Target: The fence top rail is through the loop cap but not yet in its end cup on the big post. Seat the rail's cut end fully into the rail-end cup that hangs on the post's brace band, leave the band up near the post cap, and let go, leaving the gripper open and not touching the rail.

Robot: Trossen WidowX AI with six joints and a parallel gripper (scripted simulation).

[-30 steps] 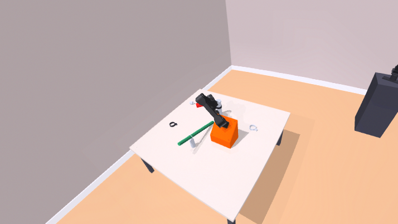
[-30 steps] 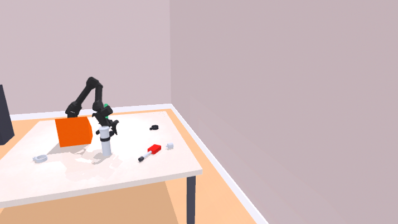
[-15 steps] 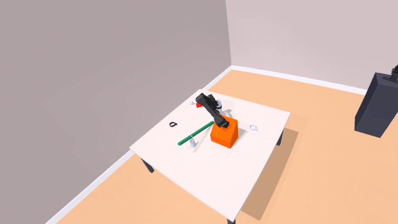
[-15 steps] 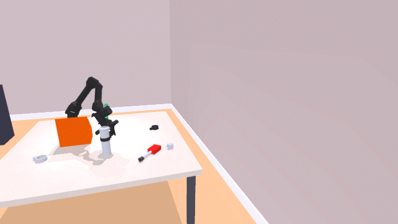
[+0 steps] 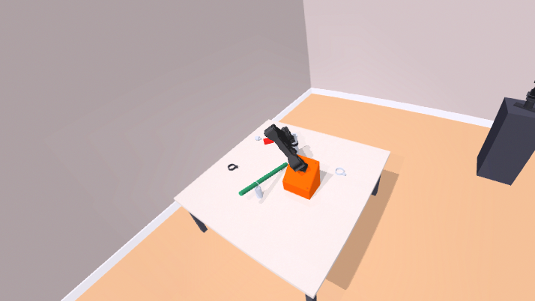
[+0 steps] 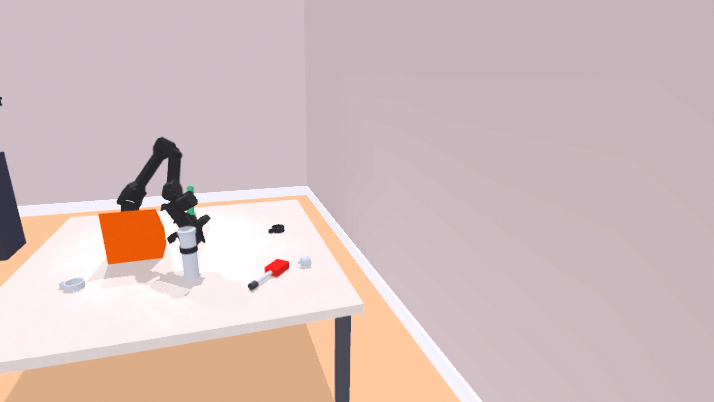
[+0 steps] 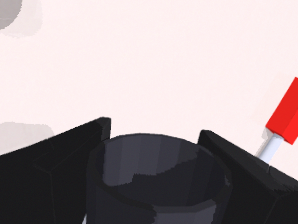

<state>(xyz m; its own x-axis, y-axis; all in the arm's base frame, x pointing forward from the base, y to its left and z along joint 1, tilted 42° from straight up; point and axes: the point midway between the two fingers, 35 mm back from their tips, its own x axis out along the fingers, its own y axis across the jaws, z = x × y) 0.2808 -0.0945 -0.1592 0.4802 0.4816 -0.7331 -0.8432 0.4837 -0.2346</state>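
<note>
The green rail [image 5: 270, 176] [image 6: 190, 192] runs through the loop cap on the small grey post [image 5: 258, 192]; its far end stops beside the orange block. The big grey post [image 6: 190, 268] stands upright with a black brace band [image 6: 188, 250] around its upper half, somewhat below the cap [image 6: 187, 230]. In the wrist view the dark rail-end cup [image 7: 165, 195] has its mouth open and no rail in it. My gripper [image 7: 154, 133] is shut on that cup, one finger on each side. In the exterior view the cup is hidden behind the post and fingers.
The orange block [image 5: 301, 185] [image 6: 131, 237] stands beside the post and rail end. A red-handled tool [image 5: 268, 141] [image 6: 276, 268] [image 7: 289, 116] and a small grey cap [image 5: 258, 138] [image 6: 305, 261] lie on one side. A black ring [image 6: 277, 229] and a light ring [image 6: 73, 288] lie farther away.
</note>
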